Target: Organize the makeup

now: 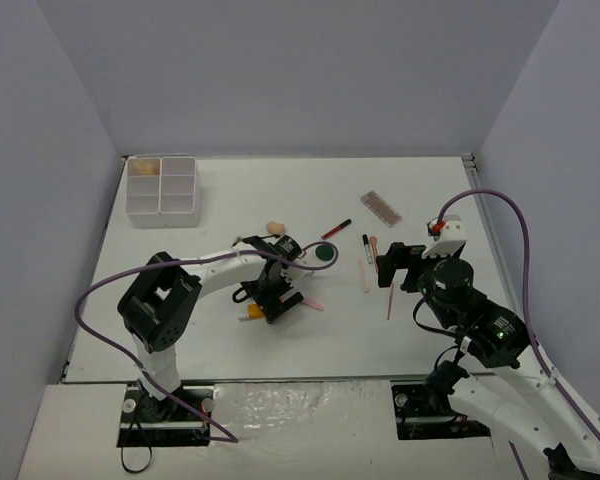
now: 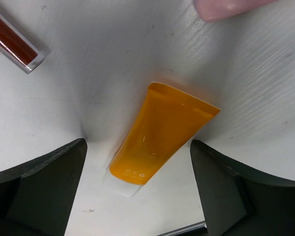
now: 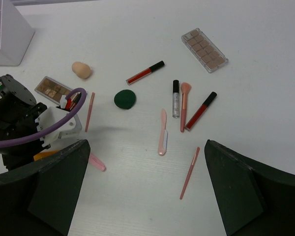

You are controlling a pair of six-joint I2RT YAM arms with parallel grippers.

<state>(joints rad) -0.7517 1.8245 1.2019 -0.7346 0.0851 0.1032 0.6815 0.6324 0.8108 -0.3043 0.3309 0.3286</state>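
Tube between left pincer jaws (flat on table); compact farther right.

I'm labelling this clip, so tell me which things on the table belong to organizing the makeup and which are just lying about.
Belongs:
orange plastic tube
beige egg-shaped sponge
dark-green round compact
brown rectangular eyeshadow palette
red lip-gloss stick
pink flat spatula

Lying about:
white compartmented plastic box
purple cable
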